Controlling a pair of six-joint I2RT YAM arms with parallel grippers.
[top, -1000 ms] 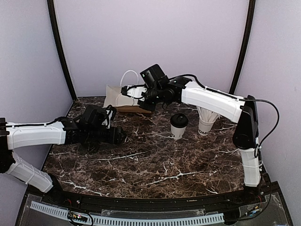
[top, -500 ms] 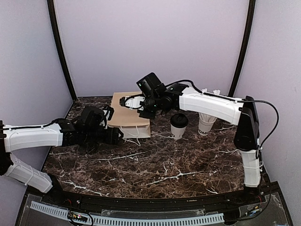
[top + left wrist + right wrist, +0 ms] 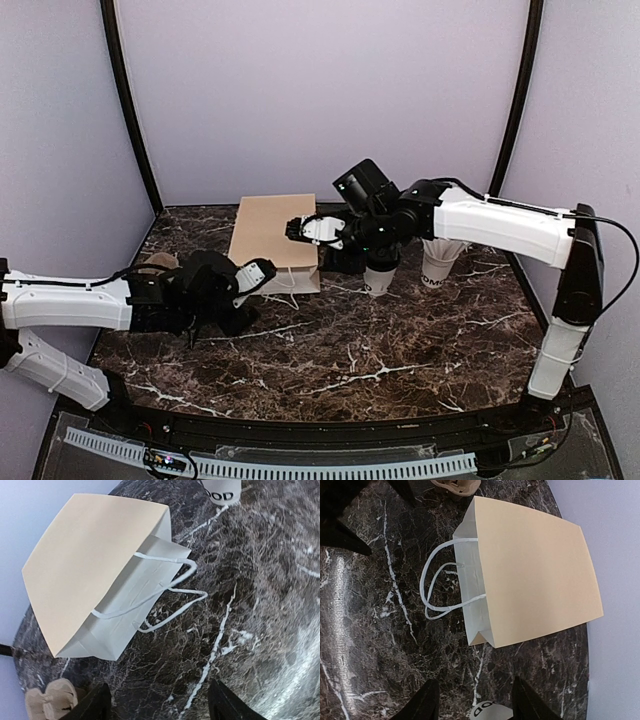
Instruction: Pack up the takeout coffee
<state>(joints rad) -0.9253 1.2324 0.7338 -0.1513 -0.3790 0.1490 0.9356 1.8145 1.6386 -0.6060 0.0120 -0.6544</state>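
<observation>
A: What room is left around the paper bag [image 3: 270,232]?

B: The bag is laid flat on the dark marble surface [image 3: 350,350]. Its closed end is turned toward the back wall [image 3: 320,100], and no marble is seen beyond it. Its mouth is turned the opposite way, and the white handles [image 3: 193,565] are spread on the marble just outside it. In front of the mouth a broad stretch of bare marble is seen. Left of the bag, close to the surface's edge, a tan moulded piece [image 3: 150,266] is lying.

A: Where is the takeout coffee found?

B: The takeout coffee [image 3: 378,280] is stood upright just right of the bag, apart from it. From above, its lid is hidden by the right arm. A second white cup with straws [image 3: 437,268] is stood further right of the bag.

A: How are the end effectors held?

B: The right end effector [image 3: 303,230] is hung over the bag's right edge with its fingers spread and nothing gripped. The coffee is found behind it, under its arm. The left end effector [image 3: 258,272] is held low at the bag's mouth edge, fingers [image 3: 95,705] spread and nothing between them. The coffee is placed well apart from it, past the bag's right corner.
</observation>
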